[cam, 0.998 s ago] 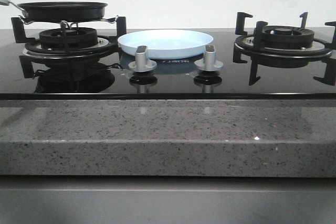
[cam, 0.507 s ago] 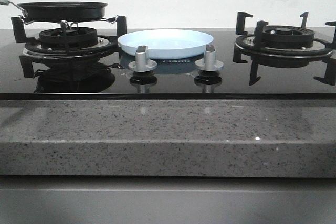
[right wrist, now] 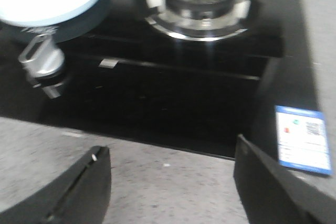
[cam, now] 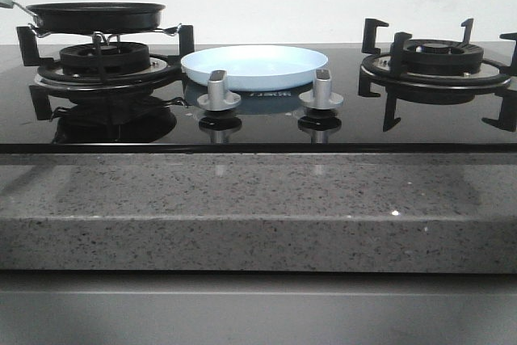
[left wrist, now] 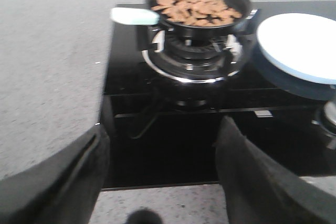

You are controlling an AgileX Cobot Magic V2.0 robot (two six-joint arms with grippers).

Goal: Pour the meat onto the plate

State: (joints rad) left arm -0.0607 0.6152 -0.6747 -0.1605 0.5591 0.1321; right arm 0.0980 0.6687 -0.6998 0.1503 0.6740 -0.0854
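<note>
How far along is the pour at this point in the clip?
Nothing looks done yet. The meat lies in the black frying pan on the left burner, and the plate between the burners is bare. In hand: the open left pincer hangs in front of the pan, its handle ungrasped; the right pincer is open too. Left: grasp, lift, tip over plate.

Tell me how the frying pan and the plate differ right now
The frying pan is black with a pale handle; the plate is pale blue with none. The frying pan holds the meat; the plate is bare. The frying pan sits raised on the left burner; the plate lies on the glass between burners. Both are round.
</note>
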